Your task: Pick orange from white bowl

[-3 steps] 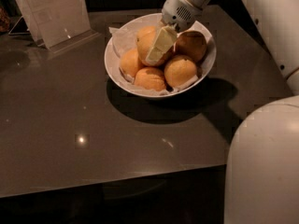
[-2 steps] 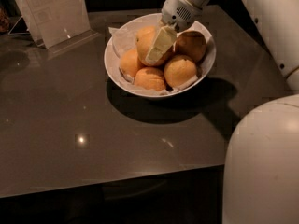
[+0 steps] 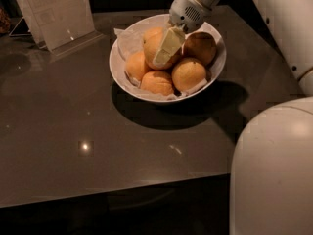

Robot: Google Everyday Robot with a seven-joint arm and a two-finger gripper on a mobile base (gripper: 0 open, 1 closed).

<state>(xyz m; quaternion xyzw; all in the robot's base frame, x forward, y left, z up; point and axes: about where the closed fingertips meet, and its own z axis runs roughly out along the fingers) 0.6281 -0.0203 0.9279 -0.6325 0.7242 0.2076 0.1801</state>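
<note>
The white bowl [image 3: 122,67] stands on the dark table, lined with crinkled white paper and holding several oranges. The orange [image 3: 152,42], the largest one, sits on top of the pile at the back. My gripper [image 3: 164,49] reaches down into the bowl from the upper right and is closed on this orange. One pale finger [image 3: 169,44] lies flat against the fruit's front right side. The other finger is hidden behind the fruit. The orange still rests on the pile.
A clear acrylic sign holder [image 3: 54,13] stands at the back left of the table [image 3: 73,131]. My white arm [image 3: 288,28] and body [image 3: 274,170] fill the right side. The table's front edge runs along the bottom.
</note>
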